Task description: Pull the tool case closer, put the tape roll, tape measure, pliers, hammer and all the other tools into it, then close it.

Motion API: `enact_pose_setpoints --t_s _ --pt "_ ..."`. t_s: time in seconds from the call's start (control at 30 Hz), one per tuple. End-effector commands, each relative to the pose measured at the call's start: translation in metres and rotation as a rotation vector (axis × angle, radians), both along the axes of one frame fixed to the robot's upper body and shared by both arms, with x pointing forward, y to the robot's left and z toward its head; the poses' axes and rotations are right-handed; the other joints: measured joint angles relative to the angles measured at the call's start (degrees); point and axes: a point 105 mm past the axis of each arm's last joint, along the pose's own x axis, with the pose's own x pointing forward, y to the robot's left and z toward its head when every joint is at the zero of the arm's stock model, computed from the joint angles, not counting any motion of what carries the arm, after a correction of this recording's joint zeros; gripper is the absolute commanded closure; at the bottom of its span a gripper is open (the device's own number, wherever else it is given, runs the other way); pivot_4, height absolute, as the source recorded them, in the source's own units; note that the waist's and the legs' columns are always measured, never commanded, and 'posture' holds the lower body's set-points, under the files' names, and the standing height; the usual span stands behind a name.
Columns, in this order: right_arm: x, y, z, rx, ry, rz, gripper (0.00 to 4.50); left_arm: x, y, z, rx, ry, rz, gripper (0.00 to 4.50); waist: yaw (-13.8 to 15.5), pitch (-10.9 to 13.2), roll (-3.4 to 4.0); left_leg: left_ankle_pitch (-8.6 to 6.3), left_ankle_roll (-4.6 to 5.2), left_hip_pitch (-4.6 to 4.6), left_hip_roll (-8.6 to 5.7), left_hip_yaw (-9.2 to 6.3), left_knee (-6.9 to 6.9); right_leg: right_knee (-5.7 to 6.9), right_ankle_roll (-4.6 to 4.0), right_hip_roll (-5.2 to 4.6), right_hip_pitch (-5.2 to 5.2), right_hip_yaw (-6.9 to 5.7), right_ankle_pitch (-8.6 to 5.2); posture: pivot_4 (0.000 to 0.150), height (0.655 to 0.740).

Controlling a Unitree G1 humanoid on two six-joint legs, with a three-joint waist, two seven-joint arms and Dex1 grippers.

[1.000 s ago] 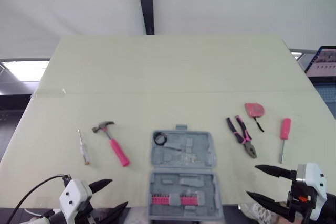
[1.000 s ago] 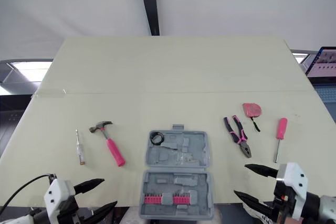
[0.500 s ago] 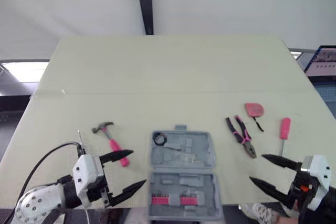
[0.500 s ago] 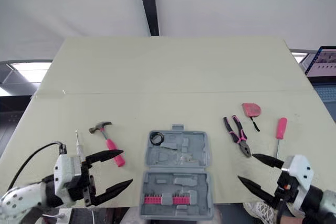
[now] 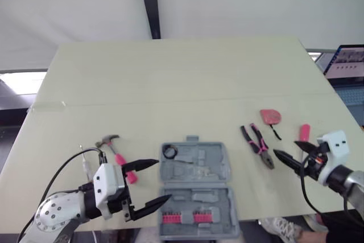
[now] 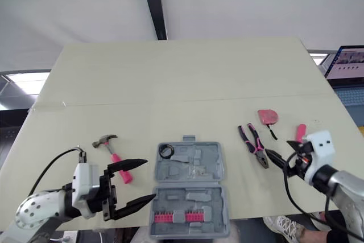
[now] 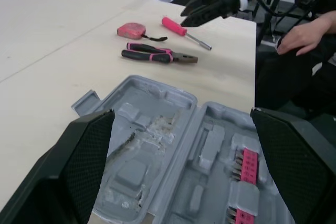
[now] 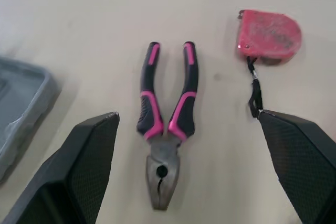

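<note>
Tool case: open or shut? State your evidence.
Open. The tool case lies spread flat, both moulded halves facing up, pink bits showing in the nearer half.

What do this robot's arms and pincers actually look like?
Each arm ends in a white boxy wrist block carrying two black, tapering, pointed jaws with a fine cross-hatched texture inside. The left gripper sits on a rounded silver-grey arm with a black cable looping out. The right gripper has a small orange mark and a black cable too.

Pale table (image 5: 170, 72) bearing, left to right: hammer (image 5: 115, 153), open grey tool case (image 5: 211, 167), pliers (image 5: 259, 146), pink tape measure (image 5: 270, 116), pink-handled screwdriver (image 5: 304, 132), all lying apart.
</note>
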Motion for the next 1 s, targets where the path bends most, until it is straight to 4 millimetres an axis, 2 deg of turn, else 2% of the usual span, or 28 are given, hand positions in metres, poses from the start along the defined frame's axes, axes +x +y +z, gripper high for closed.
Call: enact_pose_setpoints --t_s 0.03,0.23,0.4,1.0 --pt "0.021 -0.01 0.0 -0.089 0.006 -0.071 0.0 0.003 -0.002 0.001 0.009 -0.031 0.003 0.05 0.21 -0.01 0.03 0.0 0.0 -0.02 -0.01 -0.01 0.0 0.01 0.0 -0.01 0.0 0.0 0.0 0.15 0.74" --pt "0.055 -0.023 -0.008 -0.168 0.033 -0.176 0.0 0.004 -0.002 0.0 0.02 -0.037 0.015 0.05 -0.01 -0.02 0.04 0.0 0.0 -0.04 -0.03 -0.01 0.0 0.04 0.0 -0.01 -0.05 -0.02 0.0 0.15 0.74" --pt "0.074 -0.031 -0.012 -0.139 0.042 -0.247 0.0 0.003 -0.002 -0.001 0.028 -0.042 0.028 0.05 -0.09 -0.01 0.05 0.0 -0.01 -0.06 -0.02 0.03 -0.01 0.06 0.01 -0.01 -0.11 -0.03 0.0 0.15 0.74" --pt "0.091 -0.018 -0.032 -0.096 0.089 -0.257 0.0 -0.001 0.003 -0.005 0.053 -0.042 0.05 0.05 -0.17 -0.01 0.06 0.01 -0.02 -0.09 0.0 0.05 -0.01 0.06 0.01 -0.01 -0.16 -0.02 0.0 0.15 0.74"
